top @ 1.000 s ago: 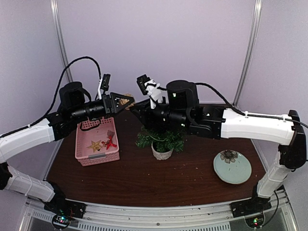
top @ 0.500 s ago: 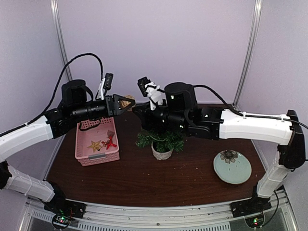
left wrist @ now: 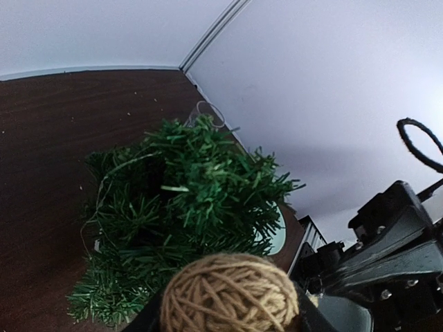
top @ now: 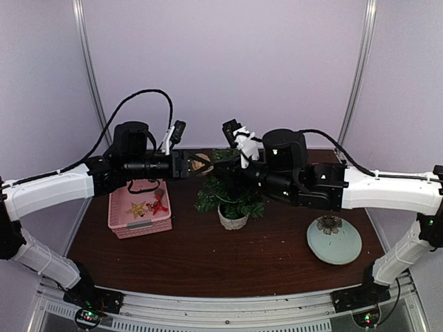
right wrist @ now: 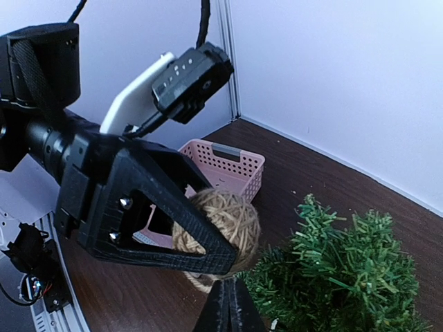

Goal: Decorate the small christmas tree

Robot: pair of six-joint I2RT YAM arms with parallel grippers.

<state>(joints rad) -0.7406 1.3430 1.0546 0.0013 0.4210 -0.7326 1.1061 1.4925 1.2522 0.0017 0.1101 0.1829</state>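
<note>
A: Both arms have swung rightward; left gripper (top: 194, 164) clamps a twine ball (left wrist: 229, 293) beside the top of the small christmas tree (top: 232, 196).
B: Right gripper (right wrist: 228, 308) (pinched shut) hangs over it, mid-table (top: 208, 257); lilac walls (top: 242, 69).

Tight quarters over the small christmas tree (top: 232, 197). The left gripper (top: 197, 164), fingers clamped on a twine ball (top: 201, 163), hangs just beside the treetop. The right gripper (right wrist: 228, 308), fingers pressed together, crowds in from the other side, close to the ball, so there's barely a gap between them. Left of the tree, the pink basket (top: 138, 211) takes up that end of the bench (top: 208, 266). To the right, a green plate (top: 334, 241) sits well apart, leaving a bare lane. The bench's near strip lies open.
</note>
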